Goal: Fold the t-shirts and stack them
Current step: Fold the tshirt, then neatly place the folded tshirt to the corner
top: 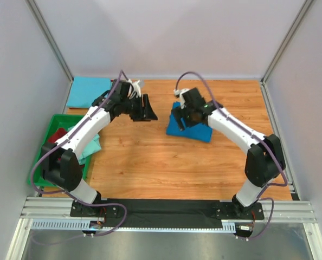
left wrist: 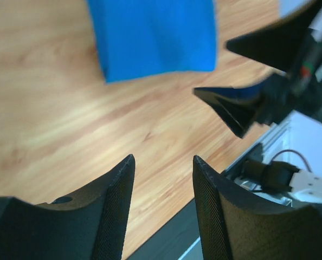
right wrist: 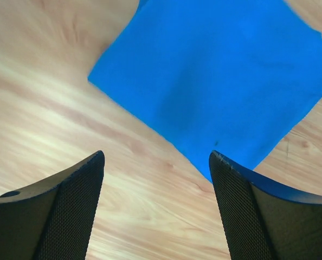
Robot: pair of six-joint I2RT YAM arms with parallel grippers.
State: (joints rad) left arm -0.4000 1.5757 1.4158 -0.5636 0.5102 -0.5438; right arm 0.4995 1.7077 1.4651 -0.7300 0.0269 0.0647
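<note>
The wooden worktop (top: 150, 157) is carrying everything; at its left edge the green tray (top: 40, 157) is holding a red shirt (top: 57, 134) and a pale aqua shirt (top: 91, 147) that is spilling over its right rim; a sky blue shirt (top: 88, 91) is lying flat in the far left corner. Right of centre, the royal blue t-shirt (top: 196, 131) is sitting as a neat folded rectangle, flat on the wood. The right claw (right wrist: 156, 157) is hovering just over its near left corner, fingers spread wide and gripping nothing; the left claw (left wrist: 163, 162) is hanging above bare wood to the left, partly open and also empty. The folded shirt is looking light, soft and floppy; it is likely needing a pinch through all layers at an edge or corner, or the fold will be slipping apart.
</note>
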